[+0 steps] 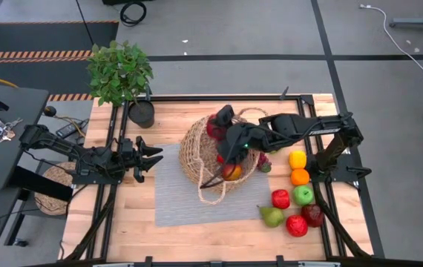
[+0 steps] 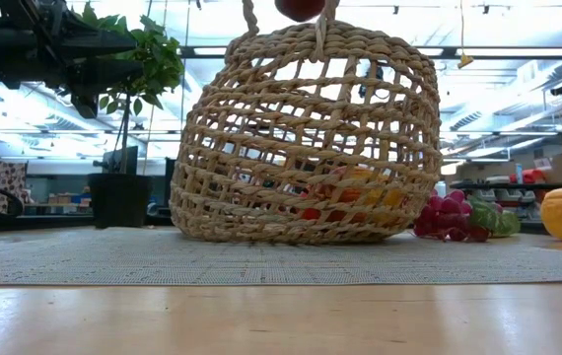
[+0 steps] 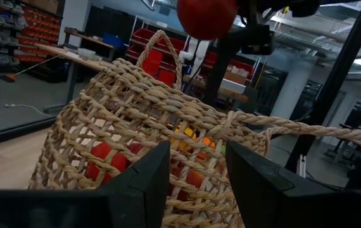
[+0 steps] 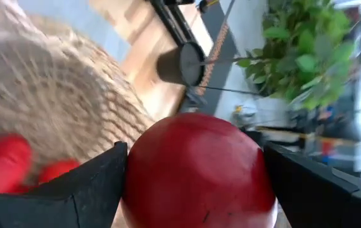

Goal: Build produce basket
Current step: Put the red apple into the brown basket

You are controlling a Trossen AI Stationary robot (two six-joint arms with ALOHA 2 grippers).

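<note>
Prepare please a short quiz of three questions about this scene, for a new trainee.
1. True or false: the right gripper holds a red apple above the basket.
2. Which gripper waits open beside the mat, holding nothing? A) left B) right
3. Fill in: the loose produce on the table lies on the robot's ____ side of the basket.

Key:
1. True.
2. A, the left gripper.
3. Right; among it are a green apple, a pear, an orange and a yellow fruit.
</note>
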